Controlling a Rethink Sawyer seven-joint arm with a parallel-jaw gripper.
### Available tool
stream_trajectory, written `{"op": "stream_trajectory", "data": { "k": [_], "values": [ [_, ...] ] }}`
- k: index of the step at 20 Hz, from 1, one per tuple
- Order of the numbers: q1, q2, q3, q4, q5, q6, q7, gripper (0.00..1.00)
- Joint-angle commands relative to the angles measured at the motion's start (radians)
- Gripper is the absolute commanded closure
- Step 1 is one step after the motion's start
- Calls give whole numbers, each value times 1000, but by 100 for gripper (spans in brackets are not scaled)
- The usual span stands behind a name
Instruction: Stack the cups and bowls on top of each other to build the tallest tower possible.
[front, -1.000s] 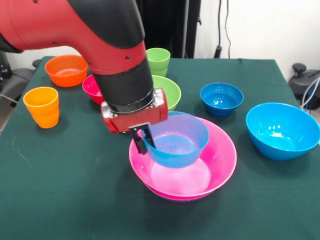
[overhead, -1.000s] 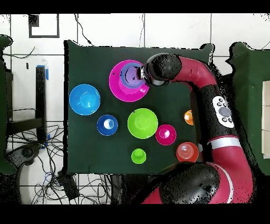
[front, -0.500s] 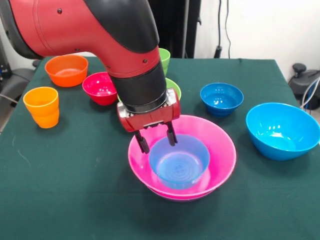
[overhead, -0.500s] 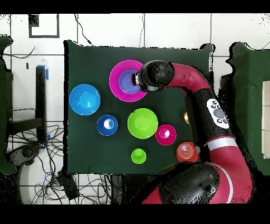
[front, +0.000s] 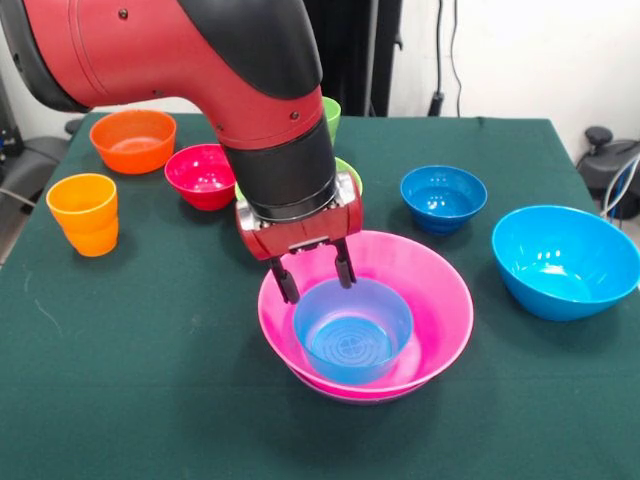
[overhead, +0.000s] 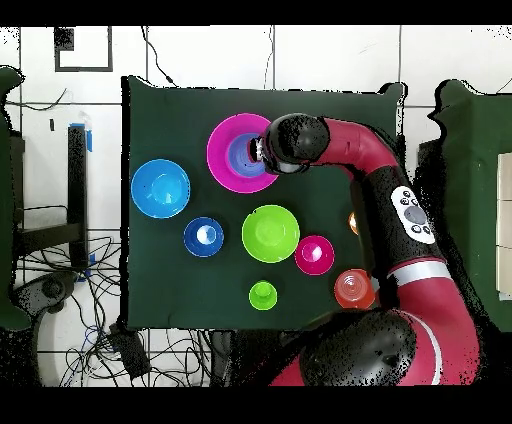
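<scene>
The robot's pincer (front: 313, 281) hangs with its 2 dark fingers apart and pointing down, gripping nothing. Their tips straddle the rim of a small light-blue bowl (front: 353, 331) on its robot-facing side, 1 tip outside the rim and 1 just over it; whether either tip touches the plastic cannot be told.

That bowl lies directly below the pincer and slightly toward the camera. It sits upright and empty inside the wide pink bowl (front: 440, 300), nested low so its rim stands below the pink rim. A thin darker edge shows under the pink bowl, possibly a second bowl beneath it. Together these form the start of the tower. It appears the small bowl has been set down, so the next move probably calls for a straight lift clear of the rim.

Just behind the pincer, mostly hidden by the arm, is a lime green bowl (front: 348, 175), empty in the overhead view, with a light green cup (front: 329, 115) beyond it. Farther off on the camera's left stand a red bowl (front: 200, 175), an orange bowl (front: 133, 140) and an orange cup (front: 84, 213). On the camera's right sit a dark-blue bowl (front: 443, 198) and, well apart, a large sky-blue bowl (front: 565, 260). All stand upright and empty on the green tabletop (front: 150, 380).
</scene>
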Motion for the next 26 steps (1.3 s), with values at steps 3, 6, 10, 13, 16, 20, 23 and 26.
{"op": "stream_trajectory", "data": {
  "k": [3, 6, 10, 13, 16, 20, 23, 26],
  "values": [
    [6, -34, -16, 59, -37, -8, -49, 0],
    [-3, -84, -19, 76, -28, 31, -56, 0],
    [-6, -114, -24, 75, -26, 73, -71, 0],
    [-11, -149, -26, 60, -23, 140, -103, 0],
    [-13, -169, -27, 51, -22, 191, -120, 0],
    [-16, -182, -19, 12, -32, 261, -160, 0],
    [-9, -165, -8, -56, -52, 318, -201, 0],
    [-8, -157, 0, -81, -63, 344, -218, 0]
  ]
}}
